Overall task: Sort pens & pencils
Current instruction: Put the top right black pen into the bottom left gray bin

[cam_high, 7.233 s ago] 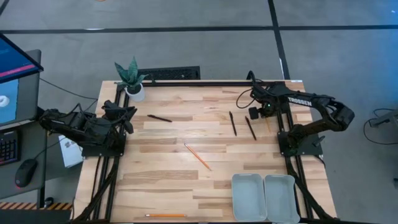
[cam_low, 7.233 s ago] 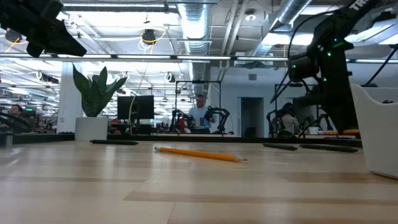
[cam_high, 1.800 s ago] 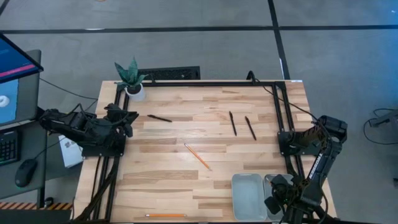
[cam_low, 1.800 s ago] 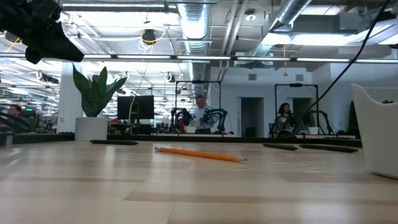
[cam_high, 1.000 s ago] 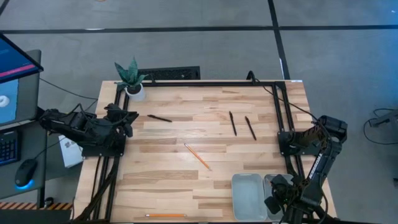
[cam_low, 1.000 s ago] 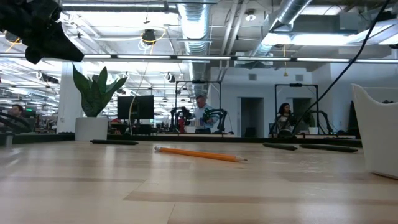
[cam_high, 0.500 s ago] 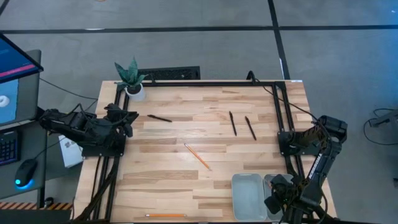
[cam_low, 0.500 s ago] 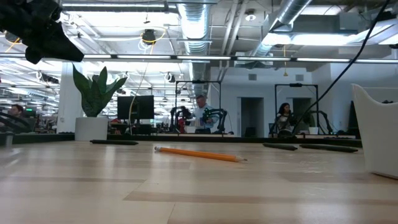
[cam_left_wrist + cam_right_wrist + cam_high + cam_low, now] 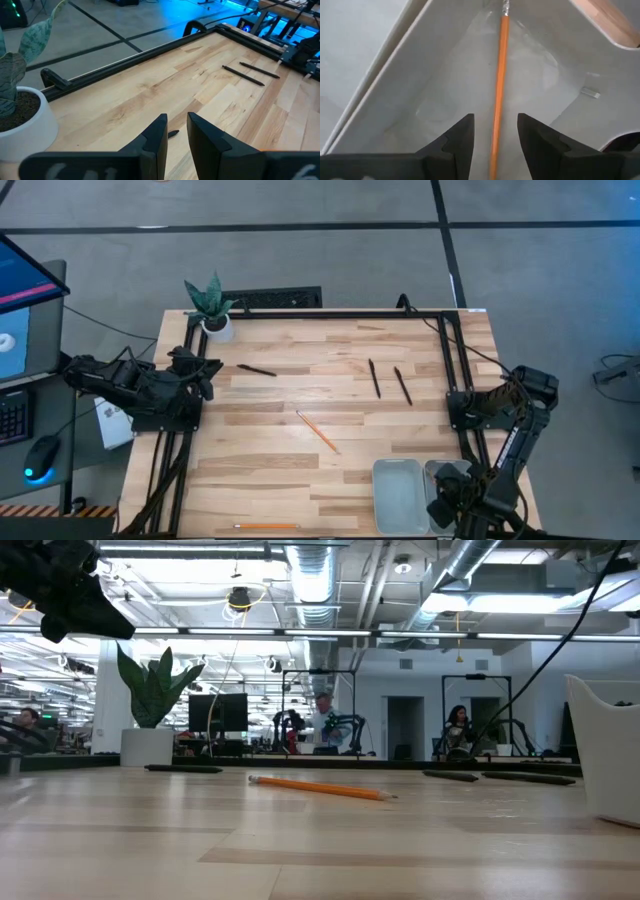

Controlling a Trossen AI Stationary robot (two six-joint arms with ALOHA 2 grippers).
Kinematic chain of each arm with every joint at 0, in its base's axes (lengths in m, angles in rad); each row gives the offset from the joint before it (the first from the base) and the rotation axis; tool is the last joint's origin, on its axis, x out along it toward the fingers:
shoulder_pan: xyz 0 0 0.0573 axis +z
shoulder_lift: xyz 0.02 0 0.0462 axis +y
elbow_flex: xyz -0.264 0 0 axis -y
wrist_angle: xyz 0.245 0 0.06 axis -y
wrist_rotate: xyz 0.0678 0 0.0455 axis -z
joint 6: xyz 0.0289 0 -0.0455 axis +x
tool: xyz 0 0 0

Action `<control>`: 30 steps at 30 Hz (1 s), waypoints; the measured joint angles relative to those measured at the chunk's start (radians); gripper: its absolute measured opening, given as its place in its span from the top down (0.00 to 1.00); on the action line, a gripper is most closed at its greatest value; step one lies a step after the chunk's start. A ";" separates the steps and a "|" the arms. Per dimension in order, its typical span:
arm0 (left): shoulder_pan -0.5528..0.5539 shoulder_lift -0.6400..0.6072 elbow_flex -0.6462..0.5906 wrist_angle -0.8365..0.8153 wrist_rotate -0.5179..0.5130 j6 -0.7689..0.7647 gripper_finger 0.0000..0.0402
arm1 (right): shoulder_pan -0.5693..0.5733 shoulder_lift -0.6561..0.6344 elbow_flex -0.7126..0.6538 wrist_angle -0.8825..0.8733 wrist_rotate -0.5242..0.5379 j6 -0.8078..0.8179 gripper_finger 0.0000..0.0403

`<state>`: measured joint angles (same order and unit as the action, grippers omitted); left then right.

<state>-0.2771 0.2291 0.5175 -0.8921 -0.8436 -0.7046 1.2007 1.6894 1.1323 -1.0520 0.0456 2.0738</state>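
Down at the lower right of the high view the right gripper hangs over the right-hand pale grey plastic bin, and the right wrist view has its two dark fingers standing apart with a thin orange wooden pencil lying free on the bin floor, running lengthwise between them, touched by neither (its metal ferrule shows at the far end); the twin grey bin sits just beside it to the left, touching along the long side; out on the light wooden slatted table a second orange pencil lies slanted near the centre of the frame, and in the low view it stretches across the middle of the picture; a third orange pencil lies along the bottom edge, lower left of centre; two black stick pens lie close together in the upper right part of the tabletop, one just left of the other, both tilted much the same way; the third black pen lies in the upper left part, near the left gripper; that gripper waits at the left edge of the table, and its wrist view shows its fingers drawn near together with a narrow gap and nothing between them; a small green potted plant in a white pot stands at the upper left corner.
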 joint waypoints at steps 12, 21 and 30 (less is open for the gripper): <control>0.000 0.000 0.000 0.000 0.000 0.000 0.84 | -0.006 0.000 0.171 -0.186 0.003 -0.003 0.58; 0.000 0.000 0.000 0.000 0.000 0.000 0.84 | -0.015 0.000 0.357 -0.435 0.005 -0.014 0.57; 0.000 0.000 0.000 0.000 0.001 0.000 0.84 | -0.052 -0.034 0.466 -0.519 0.035 -0.076 0.58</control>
<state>-0.2774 0.2291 0.5175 -0.8921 -0.8430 -0.7048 1.1487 1.6558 1.5980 -1.5707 0.0808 1.9975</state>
